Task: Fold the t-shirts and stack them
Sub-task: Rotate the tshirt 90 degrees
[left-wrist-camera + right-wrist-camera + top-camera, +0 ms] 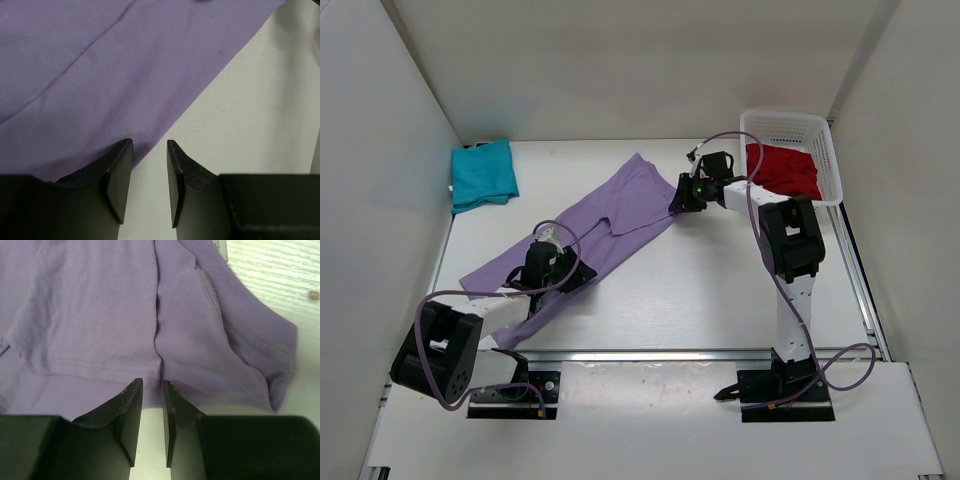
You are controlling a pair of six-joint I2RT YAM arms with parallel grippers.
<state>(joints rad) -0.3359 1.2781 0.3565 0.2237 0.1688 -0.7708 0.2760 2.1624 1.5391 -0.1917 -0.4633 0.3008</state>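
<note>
at lower left of the overhead view the left gripper rests at the lavender t-shirt edge, jaws parted with nothing visibly between them. the shirt lies diagonally across the table. at centre the right gripper sits at its far end, fingers narrowly apart; whether cloth is pinched, cannot tell. a teal t-shirt lies upper left; a red t-shirt fills the white basket upper right.

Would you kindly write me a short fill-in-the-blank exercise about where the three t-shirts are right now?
1. The red t-shirt lies inside the white ____.
2. The t-shirt spread diagonally across the table between both arms is ____ in colour.
3. The teal t-shirt sits folded at the table's far ____ corner.
4. The left gripper stands at the lavender t-shirt's edge with a visible ____ between its fingers.

Missing words: basket; lavender; left; gap
</note>
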